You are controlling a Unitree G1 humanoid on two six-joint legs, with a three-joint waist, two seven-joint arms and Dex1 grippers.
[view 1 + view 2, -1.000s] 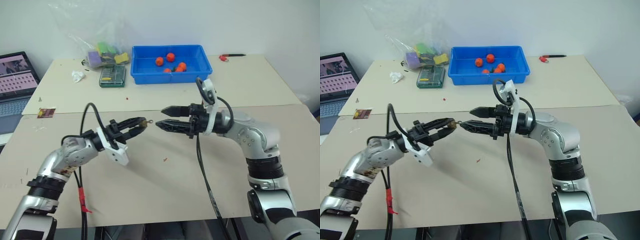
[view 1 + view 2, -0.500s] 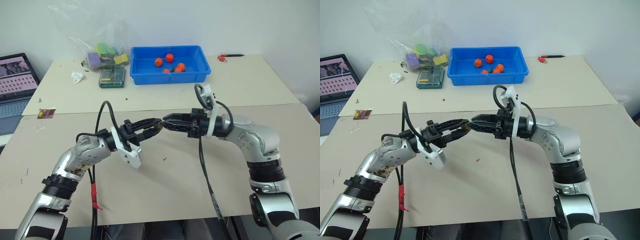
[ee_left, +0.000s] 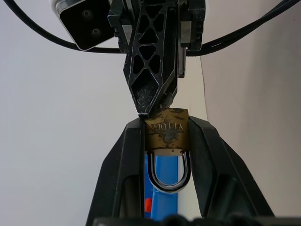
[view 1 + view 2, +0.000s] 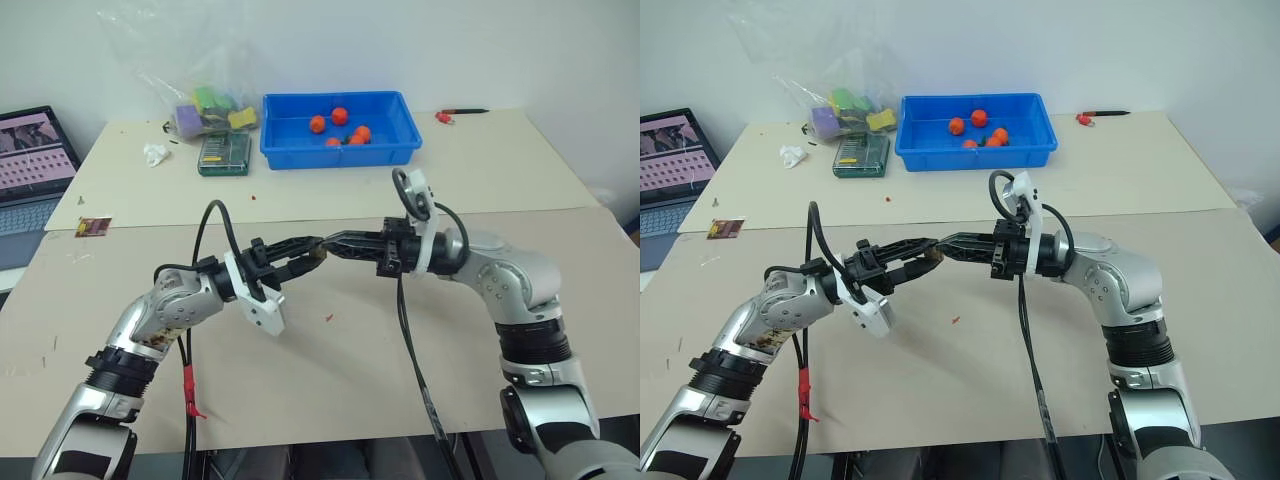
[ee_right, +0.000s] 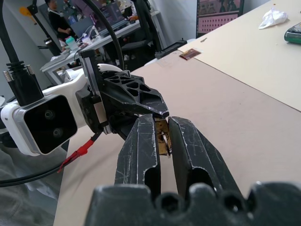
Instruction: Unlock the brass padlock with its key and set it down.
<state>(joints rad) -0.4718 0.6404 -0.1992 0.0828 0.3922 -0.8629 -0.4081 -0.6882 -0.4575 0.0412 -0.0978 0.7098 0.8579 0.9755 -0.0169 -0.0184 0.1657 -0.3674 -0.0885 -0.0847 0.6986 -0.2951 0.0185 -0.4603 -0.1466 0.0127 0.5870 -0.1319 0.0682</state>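
Padlock (image 3: 166, 133): frame centre, above the table, clamped by its brass sides in my left gripper (image 4: 305, 248), shackle toward my wrist, keyhole end against my right gripper's tips. My right gripper (image 4: 332, 243): fingers nearly together at that end, apparently pinching the key; key itself not discernible.

Key: cannot be made out. In the right wrist view a sliver of metal shows in the gap between the right gripper's (image 5: 162, 123) fingers; too small to name.

Brass padlock (image 3: 166, 129): sides covered by the left gripper's (image 3: 165, 123) fingers; its key end is hidden behind the right gripper's tips. In the head views it is a speck where the two grippers meet; shackle unreadable there.

Laptop (image 4: 33, 165): cut by the picture's left edge.

Clear bag (image 4: 205, 105) of coloured items: contents indistinct.

Red pieces in the blue bin (image 4: 338, 147): too small to identify.

Small card (image 4: 93, 226) on the table: print illegible.
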